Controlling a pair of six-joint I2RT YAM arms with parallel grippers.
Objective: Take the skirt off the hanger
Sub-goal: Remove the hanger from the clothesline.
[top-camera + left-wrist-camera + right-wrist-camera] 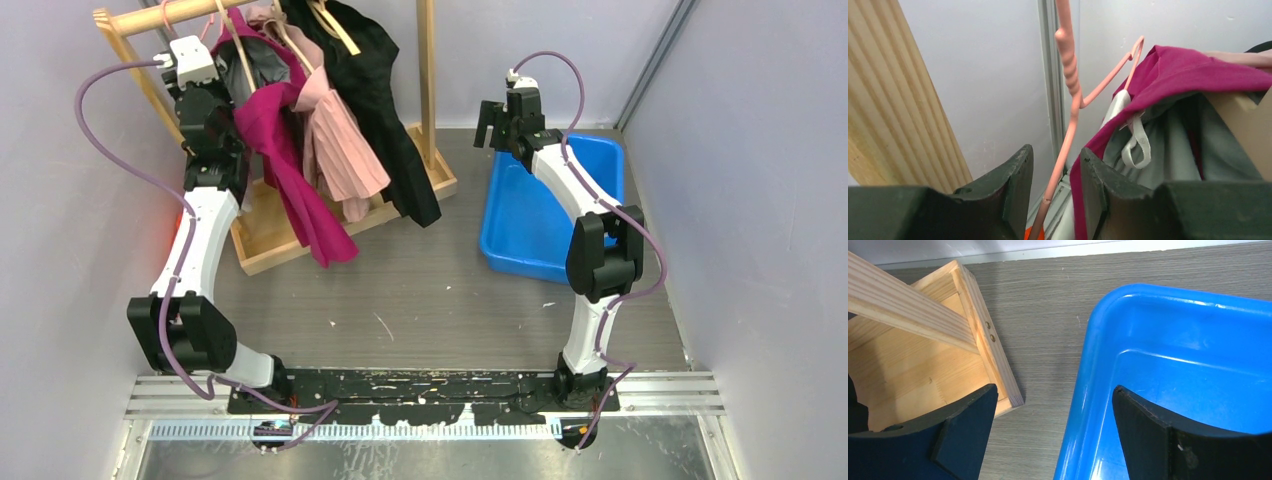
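Observation:
A magenta skirt (290,170) hangs on a wooden hanger on the wooden rack and droops down to the rack's base. In the left wrist view its fabric (1178,70) lies next to a pink hanger's arm, with a white loop beside it. My left gripper (1055,155) is partly closed, its jaws either side of the pink hanger's thin rod; the right jaw lies against the magenta edge. In the top view the left gripper (222,72) is high at the rack's left end. My right gripper (1055,390) is open and empty over the blue bin's left rim (1088,390).
The wooden rack (270,250) stands at the back left, holding a pale pink pleated garment (340,150), a black garment (385,110) and a grey one (1173,145). The blue bin (530,220) sits at the back right. The rack's post (893,100) is close to my left gripper.

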